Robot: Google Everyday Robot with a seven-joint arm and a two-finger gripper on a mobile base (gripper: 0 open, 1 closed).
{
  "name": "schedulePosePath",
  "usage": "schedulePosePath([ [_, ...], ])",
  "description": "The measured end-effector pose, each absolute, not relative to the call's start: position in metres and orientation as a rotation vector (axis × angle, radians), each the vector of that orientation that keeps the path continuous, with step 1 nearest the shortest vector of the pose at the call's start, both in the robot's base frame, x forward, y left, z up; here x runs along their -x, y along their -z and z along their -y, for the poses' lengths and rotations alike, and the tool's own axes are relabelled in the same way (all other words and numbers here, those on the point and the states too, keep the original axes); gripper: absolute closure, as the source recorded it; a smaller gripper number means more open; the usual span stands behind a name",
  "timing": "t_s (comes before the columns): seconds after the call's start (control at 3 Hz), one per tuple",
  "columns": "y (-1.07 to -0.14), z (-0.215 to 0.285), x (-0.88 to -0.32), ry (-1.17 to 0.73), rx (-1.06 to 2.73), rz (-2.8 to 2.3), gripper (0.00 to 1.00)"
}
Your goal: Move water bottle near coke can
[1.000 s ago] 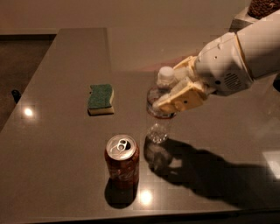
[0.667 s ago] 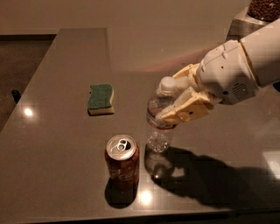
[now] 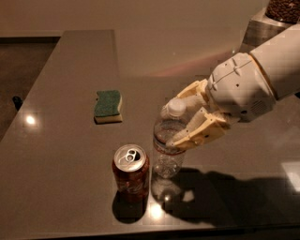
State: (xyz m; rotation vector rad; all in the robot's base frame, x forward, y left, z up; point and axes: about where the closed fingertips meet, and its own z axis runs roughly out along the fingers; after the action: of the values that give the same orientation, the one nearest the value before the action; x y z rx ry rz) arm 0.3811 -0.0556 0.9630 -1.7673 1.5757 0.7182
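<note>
The water bottle (image 3: pixel 168 140) is clear and ribbed with a white cap. It stands upright close to the right of the coke can (image 3: pixel 131 172), a red can with a silver top, near the table's front edge. My gripper (image 3: pixel 185 119) comes in from the right on a white arm. Its cream fingers (image 3: pixel 199 133) sit on either side of the bottle's upper part and are starting to open. The bottle's base is at or just above the table; I cannot tell which.
A green sponge with a yellow underside (image 3: pixel 108 106) lies on the grey table (image 3: pixel 65 70) to the back left of the can. The table's front edge runs just below the can. A container of dark things (image 3: pixel 281 9) stands at the top right.
My gripper has carried the water bottle down and slightly toward the front, so it now stands lower and beside the coke can. The can and the sponge have not moved.
</note>
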Motion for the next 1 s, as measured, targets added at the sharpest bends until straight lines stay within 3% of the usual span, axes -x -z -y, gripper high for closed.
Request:
schedulePosePath([
  [0.33,-0.9590,0.0523,-0.3761,-0.753,1.815,-1.548,0.63],
  [0.67,-0.9535,0.0504,-0.3733,-0.791,1.840,-1.526,0.31],
  [1.0,-0.9513,0.0529,-0.3756,-0.741,1.803,-1.524,0.07],
])
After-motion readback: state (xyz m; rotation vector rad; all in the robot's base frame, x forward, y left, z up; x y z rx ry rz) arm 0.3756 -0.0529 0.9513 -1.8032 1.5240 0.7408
